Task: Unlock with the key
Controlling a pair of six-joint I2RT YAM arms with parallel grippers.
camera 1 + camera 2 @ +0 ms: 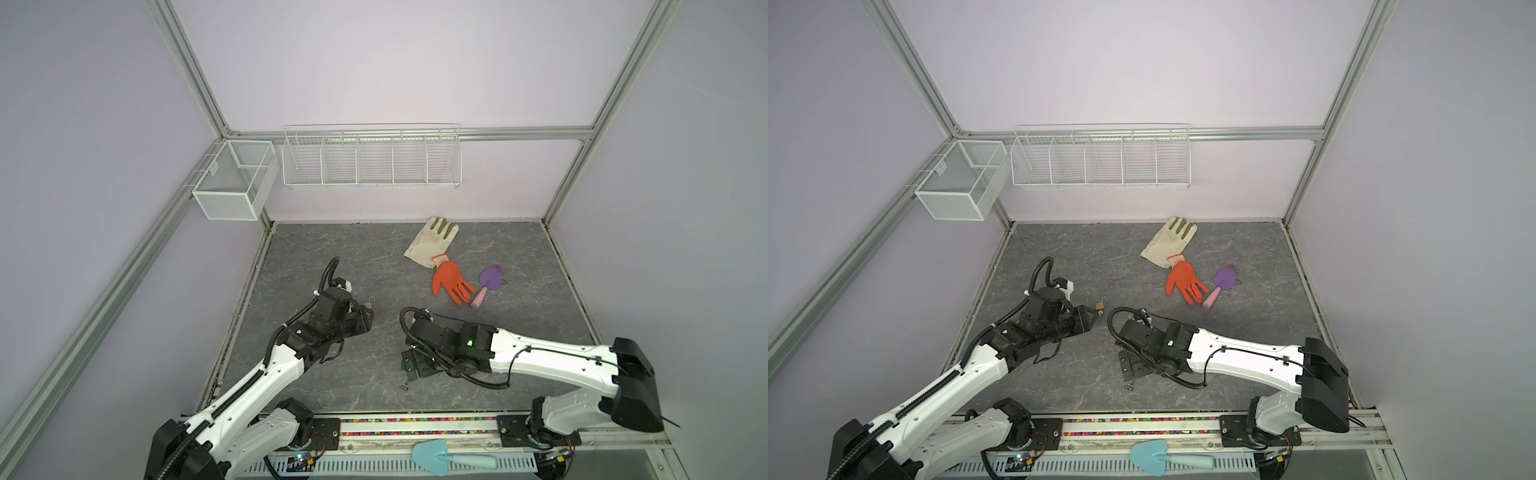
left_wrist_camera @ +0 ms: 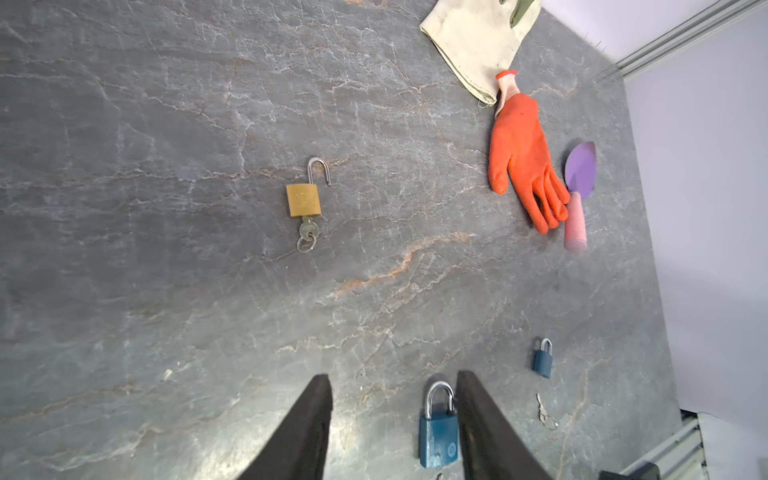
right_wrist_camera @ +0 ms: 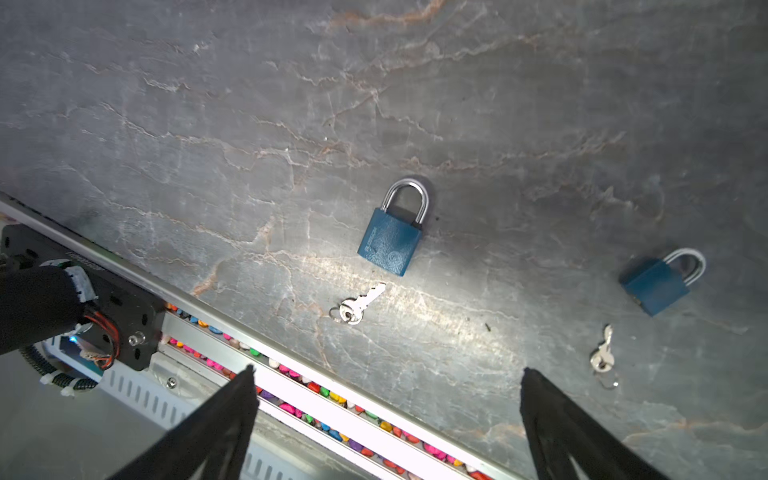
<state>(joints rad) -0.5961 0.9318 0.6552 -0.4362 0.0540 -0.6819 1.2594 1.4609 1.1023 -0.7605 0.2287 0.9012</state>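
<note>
The left pincer [image 2: 392, 376] and right pincer [image 3: 387, 369] gape empty; brass padlock [image 2: 303, 200] lies apparently unlocked, key [image 2: 308, 229] inside.

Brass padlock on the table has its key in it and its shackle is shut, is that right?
Not quite. The brass padlock lies on the table with its key in it, but its shackle is open, with one leg free of the body. The left wrist view shows it.

From my seat, the keyed padlock [image 2: 304, 200] lies at 9 o'clock of the table [image 1: 1100, 249] centre, its key [image 2: 308, 229] in it. The far glove [image 1: 1168, 243] sits at 1 o'clock. The near glove [image 1: 1183, 282] touches it at its 5, with the trowel [image 1: 1223, 284] just beside at 3. Toward 6 lie the second padlock [image 3: 390, 241] and the third padlock [image 3: 656, 282], a loose key [image 3: 357, 305] by one and another key [image 3: 602, 353] by the other.
</note>
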